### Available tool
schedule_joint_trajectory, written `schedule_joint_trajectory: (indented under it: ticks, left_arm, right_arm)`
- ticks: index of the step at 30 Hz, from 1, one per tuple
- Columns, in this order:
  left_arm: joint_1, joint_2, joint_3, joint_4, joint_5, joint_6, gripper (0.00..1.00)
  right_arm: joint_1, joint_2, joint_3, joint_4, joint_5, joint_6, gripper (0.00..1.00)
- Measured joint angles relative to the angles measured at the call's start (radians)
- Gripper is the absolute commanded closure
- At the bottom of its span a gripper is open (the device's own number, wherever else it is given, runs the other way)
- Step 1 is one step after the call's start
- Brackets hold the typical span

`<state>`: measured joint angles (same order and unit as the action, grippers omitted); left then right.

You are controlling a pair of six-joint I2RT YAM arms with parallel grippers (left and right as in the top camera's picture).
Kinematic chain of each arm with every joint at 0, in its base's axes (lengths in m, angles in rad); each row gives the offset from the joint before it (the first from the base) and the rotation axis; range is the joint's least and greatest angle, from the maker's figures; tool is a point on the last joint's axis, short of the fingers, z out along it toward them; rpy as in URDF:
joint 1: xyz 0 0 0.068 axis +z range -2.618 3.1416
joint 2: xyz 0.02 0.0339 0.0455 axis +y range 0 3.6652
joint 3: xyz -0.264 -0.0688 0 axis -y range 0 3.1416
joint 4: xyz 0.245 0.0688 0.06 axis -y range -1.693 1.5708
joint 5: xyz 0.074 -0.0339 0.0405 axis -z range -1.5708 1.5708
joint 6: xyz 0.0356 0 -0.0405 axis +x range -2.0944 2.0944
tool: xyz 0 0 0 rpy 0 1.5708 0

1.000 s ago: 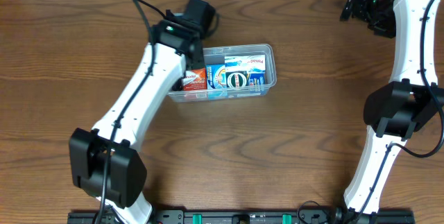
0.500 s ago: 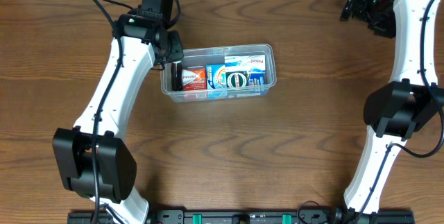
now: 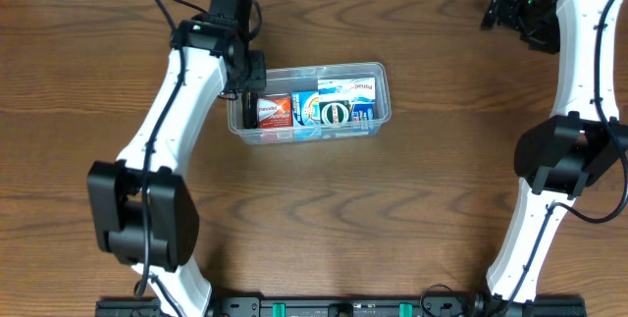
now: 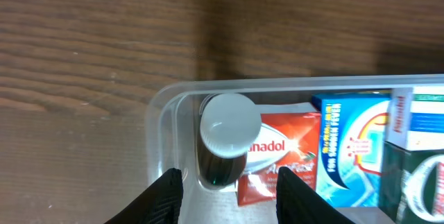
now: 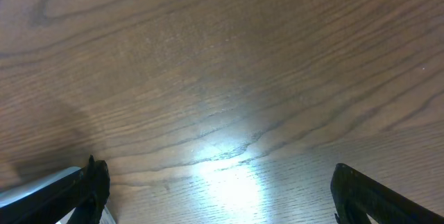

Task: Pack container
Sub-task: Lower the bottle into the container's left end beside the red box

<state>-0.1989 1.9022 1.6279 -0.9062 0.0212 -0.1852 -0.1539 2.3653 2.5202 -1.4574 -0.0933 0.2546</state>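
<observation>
You have the container [image 3: 384,79] lying flat on the table [image 3: 412,219], left of centre and in the far half, its long sides running left to right. Your left gripper [image 3: 247,91] hangs over the container's left end with its jaws apart and clamped on nothing. In the left wrist view the two fingers [image 4: 166,200] stand either side of a dark bottle [image 4: 222,141] with a white cap, with a gap showing between each finger and the bottle. The bottle stands upright inside the container, close against the rounded left end wall. Just to its right lies a red Panadol packet [image 4: 281,148], which the bottle overlaps in that view; right of the packet is a blue carton [image 4: 347,148]; beyond that come more boxes, cut off by the frame edge. From overhead, the packages fill the tub nearly from end to end. Your right gripper [image 3: 508,8] is up at the far right corner of the table, well apart from the container; its jaws are spread wide, holding nothing, over bare wood grain.
</observation>
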Motion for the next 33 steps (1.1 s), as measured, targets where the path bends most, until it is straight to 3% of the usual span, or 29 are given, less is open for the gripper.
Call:
schedule_joint_trajectory:
  ticks: [33]
  left_arm:
    - [0.0,0.034,-0.064,0.166,-0.002,0.004,0.55]
  right_arm:
    - [0.0,0.0,0.0,0.0,0.0,0.0,0.01]
